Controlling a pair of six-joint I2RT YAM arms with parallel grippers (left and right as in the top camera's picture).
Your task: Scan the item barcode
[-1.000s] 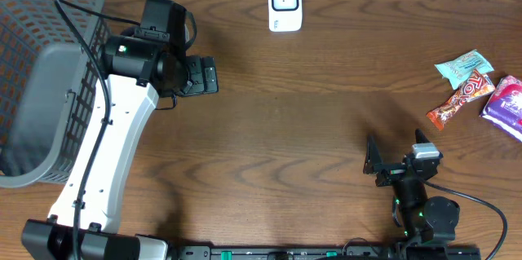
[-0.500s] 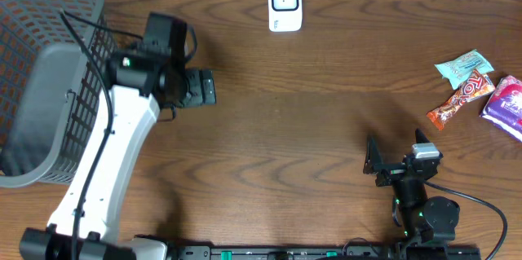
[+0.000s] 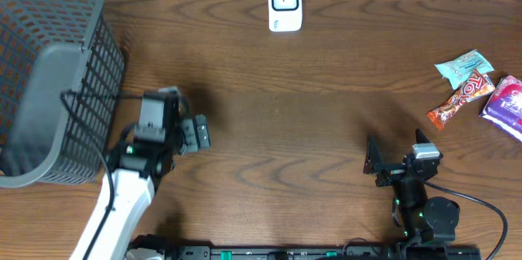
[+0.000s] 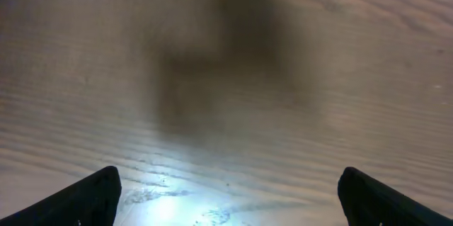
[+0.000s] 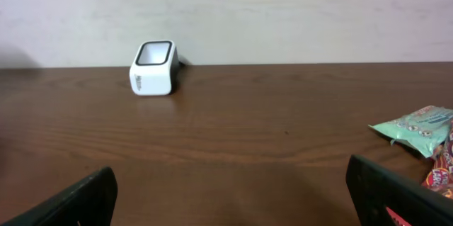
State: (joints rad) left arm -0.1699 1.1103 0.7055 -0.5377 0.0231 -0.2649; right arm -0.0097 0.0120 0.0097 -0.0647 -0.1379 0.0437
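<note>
1. Black jaws of the left gripper [image 3: 194, 134] stand wide apart and hold nothing; its wrist view shows only bare, blurred wood between them
2. Just to the left of that gripper is a grey mesh basket [image 3: 91, 3], filling the table's left end
3. Near the front right of the wooden table [image 3: 310, 130], the right gripper [image 3: 397, 156] sits low, jaws spread wide and empty, facing the far edge
4. Well ahead of it, by the far edge, stands the white scanner [image 3: 285, 3] with its dark window on top
5. To its right lie the snacks, well apart from both grippers: a teal packet [image 3: 463, 68], an orange bar [image 3: 461, 99] just beside it, and a purple packet [image 3: 506, 105] at the table's right edge
</note>
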